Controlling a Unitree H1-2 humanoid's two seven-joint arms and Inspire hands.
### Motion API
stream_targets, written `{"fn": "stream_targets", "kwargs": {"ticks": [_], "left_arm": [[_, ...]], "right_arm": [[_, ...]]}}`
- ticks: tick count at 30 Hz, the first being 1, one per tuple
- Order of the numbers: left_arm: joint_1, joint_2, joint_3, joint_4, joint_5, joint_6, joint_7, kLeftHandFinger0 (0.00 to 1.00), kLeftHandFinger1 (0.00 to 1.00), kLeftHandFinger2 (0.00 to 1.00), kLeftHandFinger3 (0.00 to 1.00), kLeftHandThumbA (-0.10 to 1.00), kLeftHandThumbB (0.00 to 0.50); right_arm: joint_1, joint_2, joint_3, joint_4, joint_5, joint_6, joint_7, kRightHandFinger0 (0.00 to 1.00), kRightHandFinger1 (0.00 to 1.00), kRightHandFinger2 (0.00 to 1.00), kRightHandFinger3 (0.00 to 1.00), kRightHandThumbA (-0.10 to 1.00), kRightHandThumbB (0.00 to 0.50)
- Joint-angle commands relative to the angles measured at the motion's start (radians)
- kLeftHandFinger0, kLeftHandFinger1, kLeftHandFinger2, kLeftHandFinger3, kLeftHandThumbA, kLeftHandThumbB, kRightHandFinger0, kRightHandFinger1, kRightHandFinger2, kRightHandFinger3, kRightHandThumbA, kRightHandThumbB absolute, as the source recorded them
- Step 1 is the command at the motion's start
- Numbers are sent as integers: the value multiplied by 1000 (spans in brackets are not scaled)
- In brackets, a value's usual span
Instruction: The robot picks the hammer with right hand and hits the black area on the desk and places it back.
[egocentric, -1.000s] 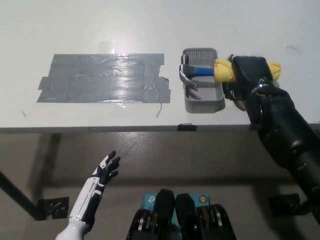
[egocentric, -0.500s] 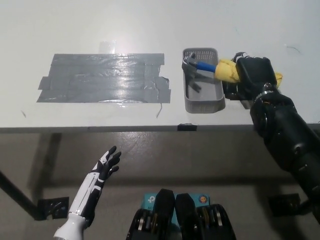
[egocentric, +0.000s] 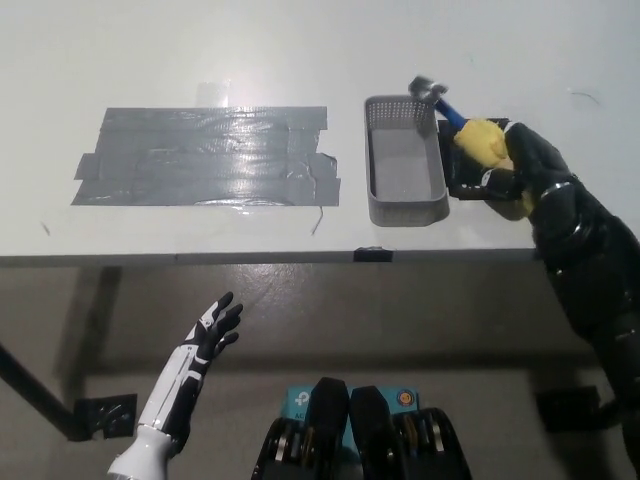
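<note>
My black right hand is shut on the yellow grip of the hammer, at the right of the desk. The hammer is lifted out of the grey basket; its metal head points up and away, just past the basket's far right corner. The blue neck shows between head and grip. The grey taped area lies on the desk to the left of the basket, shiny under the light. My white left hand rests open below the desk edge at lower left.
The desk's front edge runs across the middle of the picture. A small black clip sits on that edge below the basket. Bare white desk surface lies behind the tape and basket.
My right hand has moved the hammer clear of the basket and swung its head up and to the right. The basket now holds nothing. The left hand has barely moved.
</note>
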Motion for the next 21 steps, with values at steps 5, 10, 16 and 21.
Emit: {"fn": "stream_targets", "kwargs": {"ticks": [5,10,16,21], "left_arm": [[-30,23,16,-16,-28,-22,-28,1000,1000,1000,1000,994,4],[-35,26,16,-16,-19,-19,-24,1000,1000,1000,1000,990,12],[-32,26,15,-10,-13,-31,-21,1000,1000,1000,1000,976,10],[-32,28,13,-22,-2,-24,-20,1000,1000,1000,1000,993,6]], "right_arm": [[-193,1,-280,-209,505,211,341,0,374,758,837,-100,146],[-234,-17,-396,-215,633,285,402,0,276,735,631,-100,102],[-239,-70,-447,-205,685,259,474,0,313,630,882,-100,32],[-243,-104,-488,-196,712,305,481,44,380,694,901,-100,51]]}}
